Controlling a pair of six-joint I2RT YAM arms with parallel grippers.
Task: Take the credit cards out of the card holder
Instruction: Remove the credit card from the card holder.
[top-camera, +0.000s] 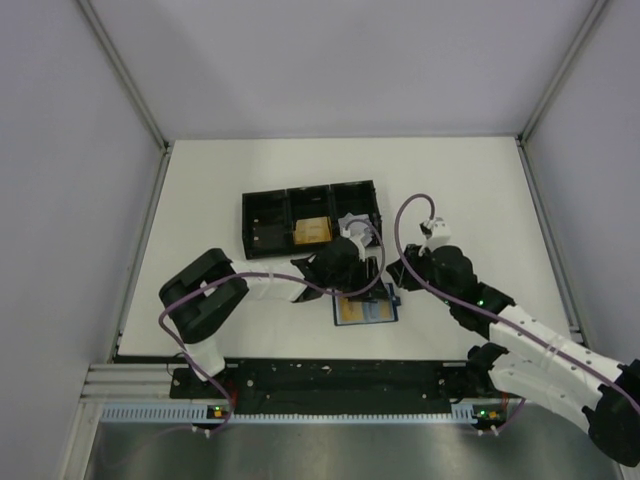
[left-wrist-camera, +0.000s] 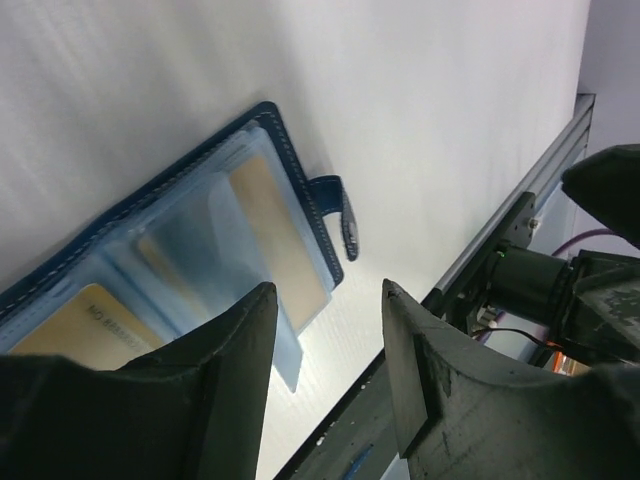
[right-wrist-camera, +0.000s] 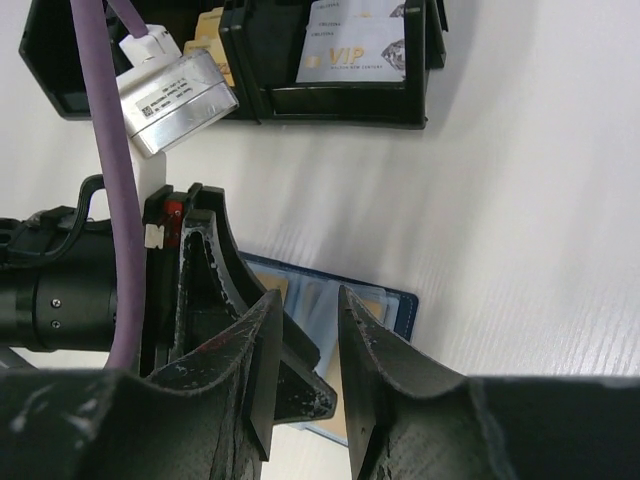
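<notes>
The dark-blue card holder (top-camera: 365, 312) lies open on the table near the front edge, below both grippers. In the left wrist view the card holder (left-wrist-camera: 200, 240) shows clear sleeves with a tan credit card (left-wrist-camera: 280, 235) and another tan card (left-wrist-camera: 85, 320), and its snap tab (left-wrist-camera: 345, 215). My left gripper (left-wrist-camera: 328, 290) is open and empty, just above the holder's edge. My right gripper (right-wrist-camera: 307, 300) is open and empty, hovering over the holder (right-wrist-camera: 395, 300) right beside the left fingers (right-wrist-camera: 215, 270). In the top view the left gripper (top-camera: 370, 272) and right gripper (top-camera: 393, 285) nearly touch.
A black three-compartment tray (top-camera: 262, 215) stands behind the grippers, with an orange-tan card (top-camera: 312, 232) in its middle compartment. The right wrist view shows the tray (right-wrist-camera: 330, 105) holding a pale VIP card (right-wrist-camera: 350, 50). A metal rail (left-wrist-camera: 520, 210) runs along the table's front edge.
</notes>
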